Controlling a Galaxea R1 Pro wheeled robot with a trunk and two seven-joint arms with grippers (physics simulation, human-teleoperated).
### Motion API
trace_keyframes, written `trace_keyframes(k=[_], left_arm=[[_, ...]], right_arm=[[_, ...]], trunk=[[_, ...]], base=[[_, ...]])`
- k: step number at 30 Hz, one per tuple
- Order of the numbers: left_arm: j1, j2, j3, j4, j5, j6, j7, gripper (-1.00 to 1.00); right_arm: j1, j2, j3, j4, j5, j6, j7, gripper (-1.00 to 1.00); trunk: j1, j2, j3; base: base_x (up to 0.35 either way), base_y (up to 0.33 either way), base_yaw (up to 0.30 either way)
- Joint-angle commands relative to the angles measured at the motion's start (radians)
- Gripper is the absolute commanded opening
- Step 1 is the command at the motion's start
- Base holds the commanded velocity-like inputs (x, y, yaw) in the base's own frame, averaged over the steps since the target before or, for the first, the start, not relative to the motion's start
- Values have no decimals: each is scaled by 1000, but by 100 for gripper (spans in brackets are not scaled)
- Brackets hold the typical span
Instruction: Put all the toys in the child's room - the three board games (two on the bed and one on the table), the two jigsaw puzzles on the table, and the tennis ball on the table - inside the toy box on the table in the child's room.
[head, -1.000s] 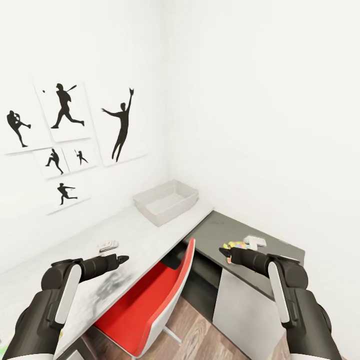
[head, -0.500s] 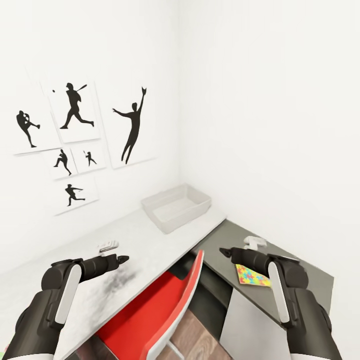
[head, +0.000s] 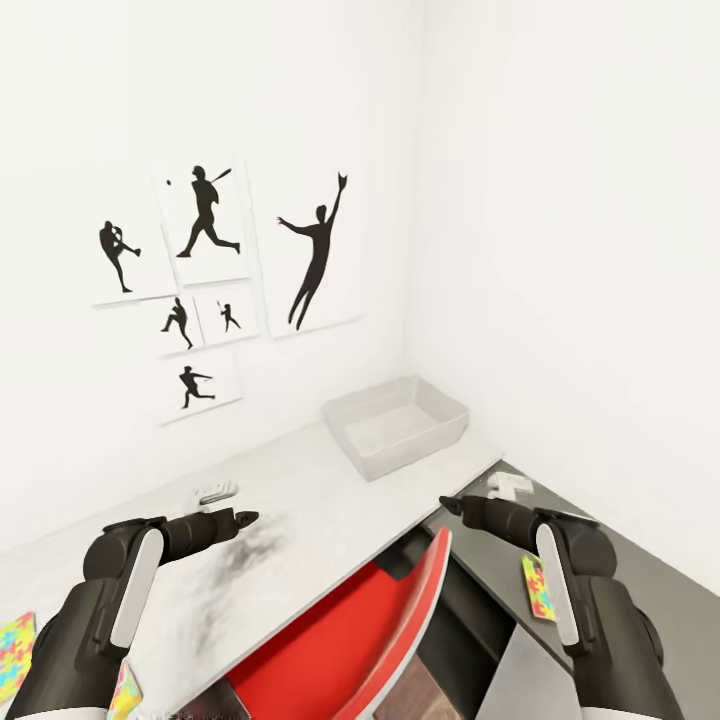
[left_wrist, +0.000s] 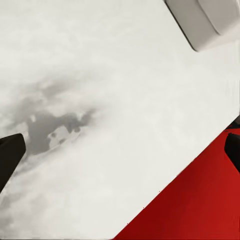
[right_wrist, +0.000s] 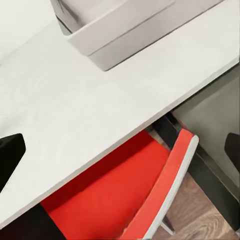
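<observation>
The light-grey toy box (head: 397, 428) stands at the far end of the pale table (head: 300, 500), near the room's corner; its corner also shows in the left wrist view (left_wrist: 205, 20) and its wall in the right wrist view (right_wrist: 115, 30). One jigsaw puzzle (head: 537, 588) lies on the dark grey surface at the right, just beside my right forearm. Another jigsaw puzzle (head: 14, 645) lies at the table's near left edge, with a colourful flat corner (head: 125, 690) beside it. My left gripper (head: 245, 518) hovers open over the tabletop. My right gripper (head: 447, 505) hangs open above the table's front edge.
A red chair (head: 340, 640) is tucked under the table between my arms, with wood floor (right_wrist: 200, 225) below it. The small white pieces beside my grippers are parts of them. Black silhouette sports pictures (head: 210, 260) hang on the white wall.
The whole view has swung left, so the toy box, pictures and chair sit further right in the picture. A jigsaw puzzle has come into view at lower left. Both arms hold their pose.
</observation>
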Motion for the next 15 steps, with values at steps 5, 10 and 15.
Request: trace_keyframes(k=[5, 10, 15], left_arm=[[-1, 0, 1, 0, -3, 5, -5, 100], [-1, -1, -1, 0, -3, 5, -5, 100], [-1, 0, 0, 0, -3, 5, -5, 100]], right_arm=[[-1, 1, -2, -1, -4, 5, 1, 100], [-1, 0, -3, -1, -10, 5, 1, 100], [-1, -2, -5, -1, -13, 4, 3, 100]], trunk=[[1, -2, -2], [1, -2, -2], [1, -2, -2]], base=[[13, 0, 282], [3, -54, 282], [16, -202, 282]])
